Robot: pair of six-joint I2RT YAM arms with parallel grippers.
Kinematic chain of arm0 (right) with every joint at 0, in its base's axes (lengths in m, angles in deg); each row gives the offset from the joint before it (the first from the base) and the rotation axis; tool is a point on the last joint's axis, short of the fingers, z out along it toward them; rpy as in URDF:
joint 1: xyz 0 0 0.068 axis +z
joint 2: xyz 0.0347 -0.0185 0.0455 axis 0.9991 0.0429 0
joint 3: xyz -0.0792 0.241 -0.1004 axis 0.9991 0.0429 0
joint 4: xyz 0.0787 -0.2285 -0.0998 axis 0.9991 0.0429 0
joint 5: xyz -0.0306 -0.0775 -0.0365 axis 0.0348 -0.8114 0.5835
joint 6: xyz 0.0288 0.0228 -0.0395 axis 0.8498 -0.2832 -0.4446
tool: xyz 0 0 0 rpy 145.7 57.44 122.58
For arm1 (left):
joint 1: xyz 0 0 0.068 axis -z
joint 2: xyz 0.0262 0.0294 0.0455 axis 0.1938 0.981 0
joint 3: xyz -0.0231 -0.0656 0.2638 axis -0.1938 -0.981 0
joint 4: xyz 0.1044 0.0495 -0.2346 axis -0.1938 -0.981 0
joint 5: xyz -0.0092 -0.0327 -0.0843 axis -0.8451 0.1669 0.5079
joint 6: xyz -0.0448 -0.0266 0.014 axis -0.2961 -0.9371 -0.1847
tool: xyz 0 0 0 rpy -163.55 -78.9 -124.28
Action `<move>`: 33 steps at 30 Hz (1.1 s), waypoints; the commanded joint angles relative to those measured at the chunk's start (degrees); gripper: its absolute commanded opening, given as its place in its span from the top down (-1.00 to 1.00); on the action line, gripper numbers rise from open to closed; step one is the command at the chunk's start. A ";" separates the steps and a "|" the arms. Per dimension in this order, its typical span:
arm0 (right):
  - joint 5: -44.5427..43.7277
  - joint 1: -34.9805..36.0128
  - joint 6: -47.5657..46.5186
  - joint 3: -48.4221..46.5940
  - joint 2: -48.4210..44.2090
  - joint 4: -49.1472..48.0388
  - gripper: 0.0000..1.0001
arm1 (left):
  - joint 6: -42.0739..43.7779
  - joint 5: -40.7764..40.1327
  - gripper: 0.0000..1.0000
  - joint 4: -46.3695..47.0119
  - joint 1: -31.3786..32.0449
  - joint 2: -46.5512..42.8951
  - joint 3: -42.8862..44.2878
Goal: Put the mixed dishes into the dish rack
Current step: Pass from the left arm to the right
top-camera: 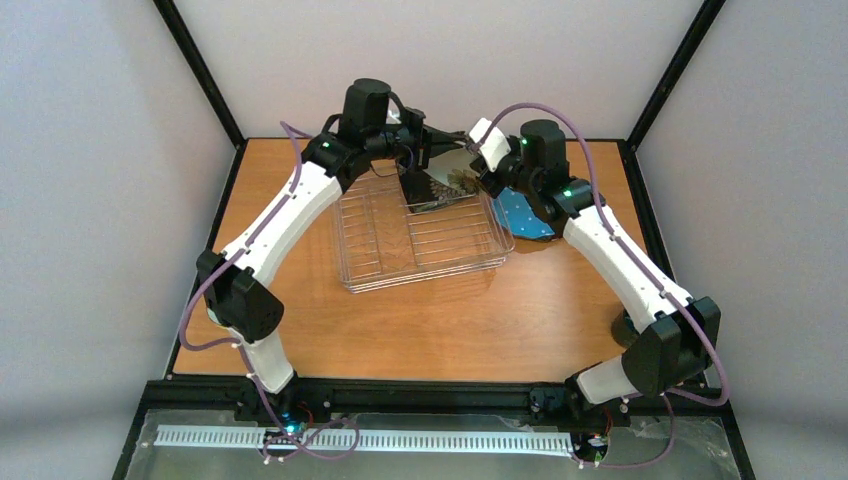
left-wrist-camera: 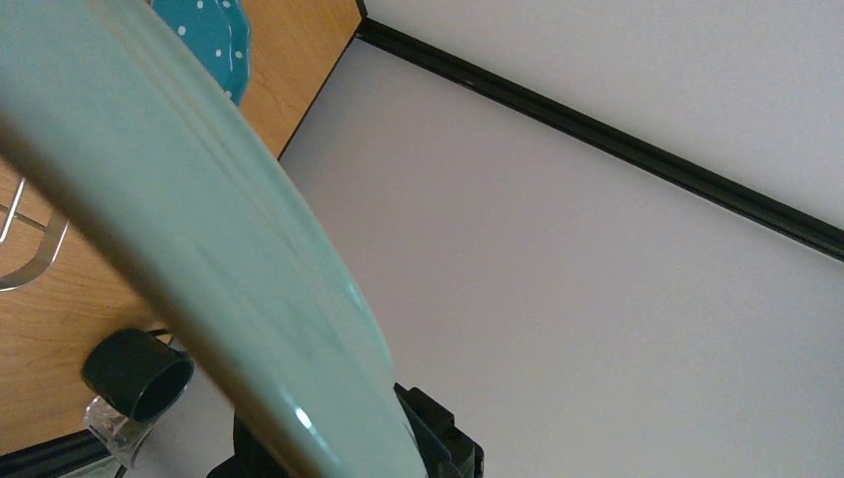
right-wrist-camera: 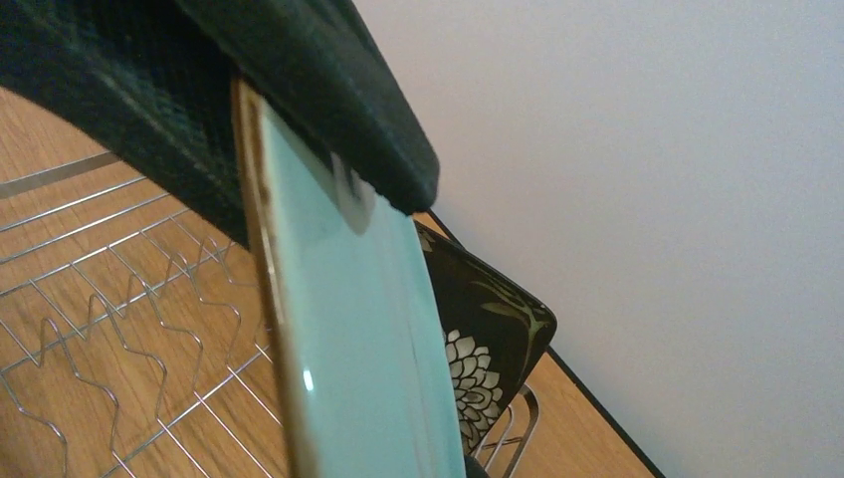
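Observation:
The pale mint plate [left-wrist-camera: 199, 229] is held on edge above the far end of the dish rack [top-camera: 420, 245]. My left gripper [top-camera: 425, 140] is shut on it, with a black finger [left-wrist-camera: 443, 433] on each face. My right gripper [top-camera: 478, 150] grips the opposite rim, and the plate [right-wrist-camera: 358, 349] runs down into its jaws. The left gripper's finger [right-wrist-camera: 299, 100] clamps the plate's top in the right wrist view. The black square floral plate [right-wrist-camera: 488, 344] stands upright in the rack [right-wrist-camera: 100, 299] just behind. The blue dotted plate [top-camera: 525, 215] lies on the table to the right of the rack.
The dark green mug [left-wrist-camera: 134, 373] and the clear glass cup [left-wrist-camera: 114, 433] stand near the table's edge in the left wrist view. The blue dotted plate [left-wrist-camera: 214, 35] shows there too. The other bowls and the red plate are out of view. Grey walls close the table.

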 commanded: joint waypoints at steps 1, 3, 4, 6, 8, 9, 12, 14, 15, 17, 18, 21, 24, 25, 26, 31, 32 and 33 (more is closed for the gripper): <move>-1.99 -0.08 8.25 -1.41 0.72 -3.50 0.96 | -0.21 2.60 0.98 8.77 -0.04 -0.40 4.58; -1.65 -0.08 8.58 -1.65 0.63 -3.33 0.96 | 0.83 2.69 0.84 8.73 -0.28 -0.19 4.23; -1.63 -0.12 8.70 -1.80 0.61 -3.19 0.96 | 1.33 2.52 0.73 8.87 -0.45 -0.19 3.94; -1.71 -0.16 8.97 -1.92 0.62 -2.96 0.96 | 2.53 2.22 0.39 9.23 -1.01 -0.29 3.29; -1.45 -0.25 9.34 -1.82 0.32 -3.07 0.96 | 3.39 1.82 -0.08 10.66 -1.46 -0.67 2.34; -1.28 -0.25 9.46 -1.63 0.12 -3.09 0.96 | 3.71 1.79 -0.20 11.41 -1.67 -0.78 1.77; -1.02 -0.33 9.77 -1.22 -0.46 -3.40 0.96 | 4.59 1.89 -0.44 12.54 -2.33 -1.15 0.46; -0.94 -0.50 9.83 -1.16 -0.65 -3.53 0.96 | 4.98 2.17 -0.49 13.27 -2.79 -1.65 -0.61; -0.99 -0.61 9.85 -1.01 -0.75 -3.78 0.96 | 4.88 2.43 -0.50 14.02 -3.04 -2.11 -1.76; -1.10 -0.77 9.96 -0.90 -0.97 -4.01 0.96 | 4.56 3.30 -0.56 15.24 -3.39 -2.79 -3.42; -1.29 -0.93 9.96 -0.82 -1.18 -4.19 0.96 | 4.51 3.83 -0.58 15.66 -3.76 -3.25 -4.25; -2.03 -1.50 10.18 -0.51 -1.80 -4.89 0.96 | 4.27 5.17 -0.64 17.87 -5.78 -5.54 -8.26; -3.20 -2.02 10.37 -0.03 -2.73 -5.85 0.96 | 3.75 5.94 -0.71 21.02 -8.72 -8.80 -13.88; -3.34 -2.09 10.35 0.03 -2.93 -5.97 0.96 | 3.47 6.31 -0.71 22.07 -9.49 -9.85 -15.65; -3.39 -2.15 10.22 -0.14 -3.07 -5.89 0.96 | 3.17 6.82 -0.72 22.92 -10.19 -10.61 -17.37; -2.53 -2.19 9.54 -0.95 -3.88 -4.97 0.96 | 3.39 10.72 -0.92 25.53 -11.68 -11.53 -22.07; -2.30 -2.19 9.46 -1.25 -4.08 -4.77 0.96 | 3.36 11.90 -0.92 26.39 -11.72 -11.16 -22.60; -2.06 -2.19 9.43 -1.57 -4.28 -4.51 0.96 | 3.41 13.13 -0.92 27.02 -11.69 -10.60 -22.84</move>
